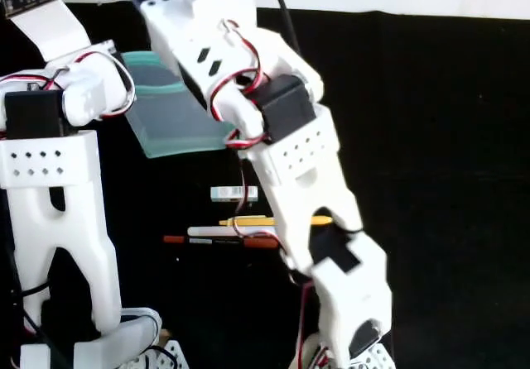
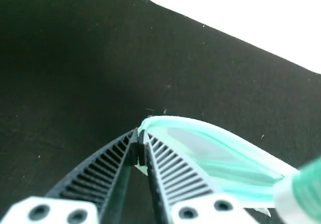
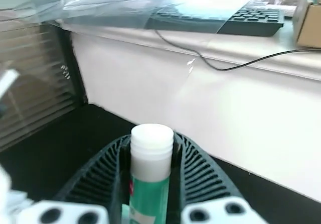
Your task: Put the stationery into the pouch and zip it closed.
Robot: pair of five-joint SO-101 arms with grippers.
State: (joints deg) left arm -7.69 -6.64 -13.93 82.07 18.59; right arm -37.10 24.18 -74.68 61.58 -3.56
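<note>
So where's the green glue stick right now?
The glue stick is clamped in the right gripper, white cap outward, in the right wrist view. The left wrist view shows it beside the teal pouch, which the left gripper pinches by its edge.

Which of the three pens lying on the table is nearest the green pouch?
The yellow pen: it lies closest to the pouch, with the white pen and the red-tipped pen farther off.
</note>
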